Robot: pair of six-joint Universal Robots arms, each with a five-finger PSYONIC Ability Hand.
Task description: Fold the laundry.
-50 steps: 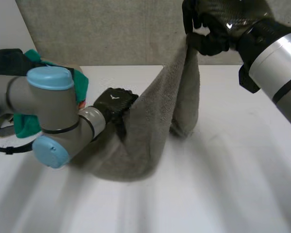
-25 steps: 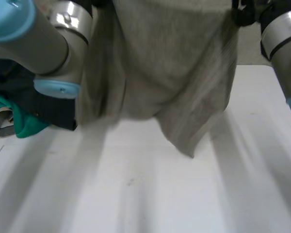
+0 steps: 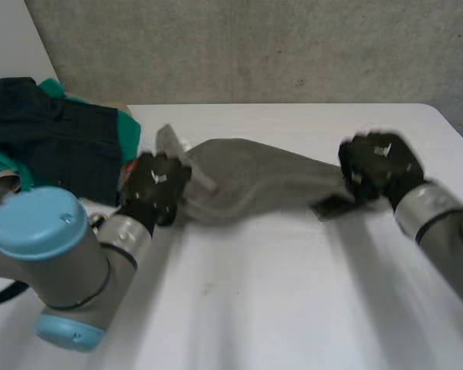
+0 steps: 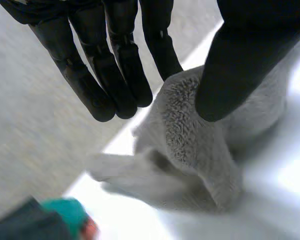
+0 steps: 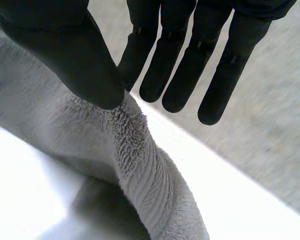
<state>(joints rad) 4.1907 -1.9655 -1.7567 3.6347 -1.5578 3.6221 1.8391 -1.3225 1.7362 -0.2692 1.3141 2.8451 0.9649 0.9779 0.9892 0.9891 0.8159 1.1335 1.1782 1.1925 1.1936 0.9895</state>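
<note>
A grey towel lies crumpled in a long band across the white table, stretched between my two hands. My left hand is low at the towel's left end. In the left wrist view, a raised peak of the towel is pinched between the thumb and the straight fingers. My right hand is at the towel's right end, above the table. In the right wrist view, its thumb presses a ridge of the towel against the straight fingers.
A pile of dark and teal clothes sits at the back left of the table, close to my left hand; the teal cloth also lies beyond the towel in the left wrist view. A grey wall stands behind the table's far edge.
Half a second ago both hands held the towel high and spread, hanging. They have since come down, and the towel now lies on the table between them.
</note>
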